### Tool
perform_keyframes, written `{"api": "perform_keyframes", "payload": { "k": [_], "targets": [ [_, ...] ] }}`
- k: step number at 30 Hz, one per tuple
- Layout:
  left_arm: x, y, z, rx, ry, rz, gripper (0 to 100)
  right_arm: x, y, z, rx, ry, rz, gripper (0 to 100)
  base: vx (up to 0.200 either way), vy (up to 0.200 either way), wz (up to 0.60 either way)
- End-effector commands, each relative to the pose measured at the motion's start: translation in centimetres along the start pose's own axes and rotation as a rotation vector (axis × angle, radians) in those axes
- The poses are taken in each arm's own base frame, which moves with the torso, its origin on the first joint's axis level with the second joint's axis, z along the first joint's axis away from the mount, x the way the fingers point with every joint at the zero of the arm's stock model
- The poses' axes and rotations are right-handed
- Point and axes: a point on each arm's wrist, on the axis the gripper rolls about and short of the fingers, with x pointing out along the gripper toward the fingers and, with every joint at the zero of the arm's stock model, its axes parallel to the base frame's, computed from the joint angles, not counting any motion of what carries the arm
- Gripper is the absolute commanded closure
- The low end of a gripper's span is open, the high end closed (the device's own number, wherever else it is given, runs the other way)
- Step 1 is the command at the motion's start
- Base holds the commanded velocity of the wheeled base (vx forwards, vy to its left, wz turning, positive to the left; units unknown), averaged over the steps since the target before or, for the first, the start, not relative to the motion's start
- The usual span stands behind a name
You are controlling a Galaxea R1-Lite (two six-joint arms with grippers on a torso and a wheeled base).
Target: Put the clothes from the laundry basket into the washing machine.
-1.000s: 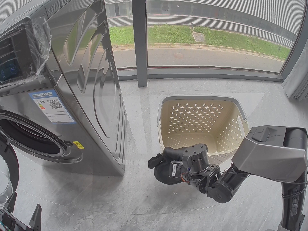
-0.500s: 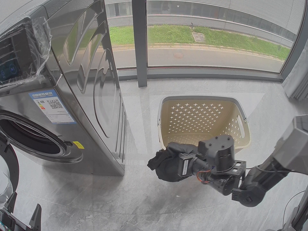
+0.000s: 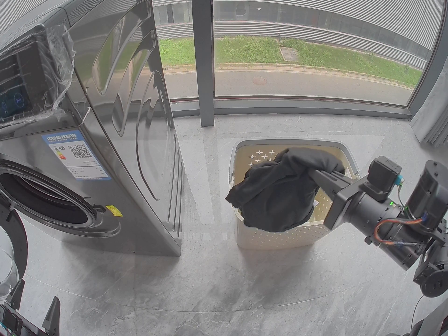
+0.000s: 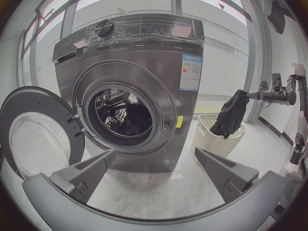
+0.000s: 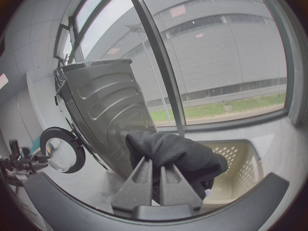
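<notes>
Quick update: a second ago the right gripper [image 3: 319, 174] was down low by the floor at the basket's near wall with the bundle. Now the arm has swung up and back, and the dark garment [image 3: 275, 192] hangs in the air over the laundry basket [image 3: 298, 142], roughly 4 o'clock from the middle of the head view. So the pick looks done; what's left is probably the release into the basket beside the washing machine [image 3: 116, 117] at 9 o'clock, whose round door [image 4: 38, 132] stands swung open.

The right fingers are pinched almost together on a fold of the cloth. The left gripper [image 4: 154, 151] sits at 7 o'clock, fingers spread wide and holding nothing, facing the drum opening [image 4: 123, 113].

Materials: the garment is a black, finely perforated mesh knit, limp and drapey, bunched into a lump with loose ends dangling. The basket is stiff cream plastic, rectangular with rounded corners and star-shaped cutouts. The washer is smooth grey metal with ribbed side panels and plastic film over the control panel.
</notes>
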Motion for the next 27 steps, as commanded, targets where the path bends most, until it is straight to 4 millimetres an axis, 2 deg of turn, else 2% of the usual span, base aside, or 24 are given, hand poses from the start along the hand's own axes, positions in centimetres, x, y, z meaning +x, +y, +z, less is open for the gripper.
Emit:
{"api": "perform_keyframes", "payload": {
  "k": [1, 8, 23, 27],
  "targets": [
    [0.03, 0.01, -0.43, 0.003, 0.004, 0.0, 0, -2.36, -2.02, 1.51, -0.05, -0.065, -0.059, 100, 0.0, 0.0, 0.0],
    [0.03, 0.01, -0.44, -0.003, 0.006, 0.0, 0, -2.9, -2.35, 0.51, -0.055, -0.026, -0.069, 100, -0.171, 0.0, 0.0],
    [0.03, 0.01, -0.43, -0.001, 0.004, 0.0, 0, -2.93, -2.13, 0.63, -0.047, -0.034, -0.055, 100, -0.2, 0.0, 0.0],
    [0.03, 0.01, -0.43, 0.0, 0.004, 0.0, 0, -2.94, -2.12, 0.7, -0.047, -0.037, -0.052, 100, 0.0, 0.0, 0.0]
  ]
}}
